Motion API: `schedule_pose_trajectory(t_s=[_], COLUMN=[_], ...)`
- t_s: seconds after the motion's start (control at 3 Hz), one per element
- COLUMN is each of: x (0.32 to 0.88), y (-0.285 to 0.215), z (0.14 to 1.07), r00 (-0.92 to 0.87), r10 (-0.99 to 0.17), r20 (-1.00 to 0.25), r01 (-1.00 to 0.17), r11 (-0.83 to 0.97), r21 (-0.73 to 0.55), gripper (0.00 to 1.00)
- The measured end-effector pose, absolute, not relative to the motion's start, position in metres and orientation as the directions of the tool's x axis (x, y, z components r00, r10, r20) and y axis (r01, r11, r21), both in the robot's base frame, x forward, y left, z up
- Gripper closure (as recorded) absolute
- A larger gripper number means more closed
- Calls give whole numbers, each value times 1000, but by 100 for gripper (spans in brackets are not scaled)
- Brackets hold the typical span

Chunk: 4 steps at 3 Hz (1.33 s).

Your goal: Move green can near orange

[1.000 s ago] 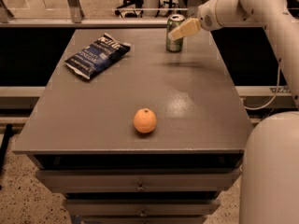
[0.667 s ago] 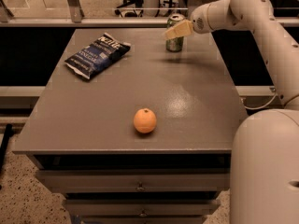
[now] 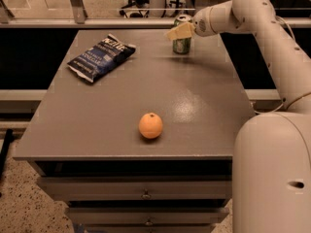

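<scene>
The green can [image 3: 181,43] stands upright near the far right edge of the grey table [image 3: 121,106]. The orange [image 3: 150,125] lies near the table's front edge, well apart from the can. My gripper [image 3: 179,31] reaches in from the right on the white arm and sits at the can's upper part, its pale fingers [image 3: 176,32] covering the side of the can just under the silver top.
A dark blue chip bag [image 3: 100,56] lies at the far left of the table. My white arm and base [image 3: 272,169] fill the right side. Drawers [image 3: 143,195] sit under the tabletop. A rail and chair legs stand behind the table.
The arm has swung further left and the gripper has closed in over the can's top part. The can, orange and bag have not moved.
</scene>
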<state>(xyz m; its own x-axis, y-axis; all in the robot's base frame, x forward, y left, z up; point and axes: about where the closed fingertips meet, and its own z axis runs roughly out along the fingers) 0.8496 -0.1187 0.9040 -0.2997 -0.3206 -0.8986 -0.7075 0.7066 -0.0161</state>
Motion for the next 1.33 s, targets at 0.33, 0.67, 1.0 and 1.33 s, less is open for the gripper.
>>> schedule_pose_trajectory(t_s=[0.33,0.67,1.0,1.33], x=[838,810,758,666], y=[-120,-123,-125,-127], z=[912,925,943,941], r00=[-284,-259,-220,-219], r10=[-301,-304,-315,-316], r20=[-910,-917,-923,-923], r01=[-717,-743,-788,-852], r11=[697,669,615,522], r21=[-7,-12,-23,24], gripper=[49,73,95,100])
